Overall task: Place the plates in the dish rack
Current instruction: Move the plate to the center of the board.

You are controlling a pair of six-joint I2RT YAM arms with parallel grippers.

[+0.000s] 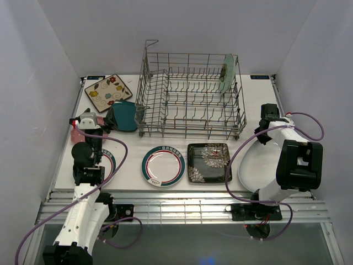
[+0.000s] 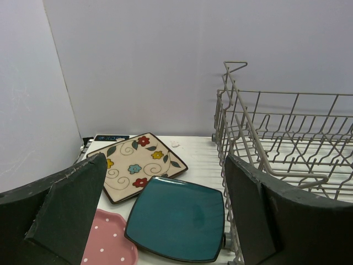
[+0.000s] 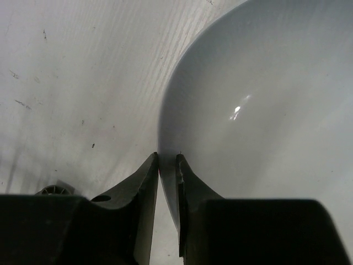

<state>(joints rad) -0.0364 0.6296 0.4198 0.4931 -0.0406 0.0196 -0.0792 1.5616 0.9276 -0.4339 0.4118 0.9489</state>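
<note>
The grey wire dish rack (image 1: 148, 118) stands at the back, with a mint round plate (image 1: 227, 73) upright at its right end. The plain white plate (image 1: 255, 163) lies at the right, and my right gripper (image 1: 261, 136) is shut on its rim. In the right wrist view the right gripper (image 3: 167, 157) has one finger on each side of the white plate's (image 3: 265, 110) edge. My left gripper (image 1: 91, 125) hangs open over the cream floral square plate (image 2: 138, 163), the teal square plate (image 2: 179, 218) and the pink dotted plate (image 2: 107, 243), holding nothing.
A green-rimmed round plate (image 1: 163, 165) and a black floral square plate (image 1: 208, 162) lie in front of the rack. A second green-rimmed plate (image 1: 110, 165) shows partly under the left arm. Grey walls close in both sides and the back.
</note>
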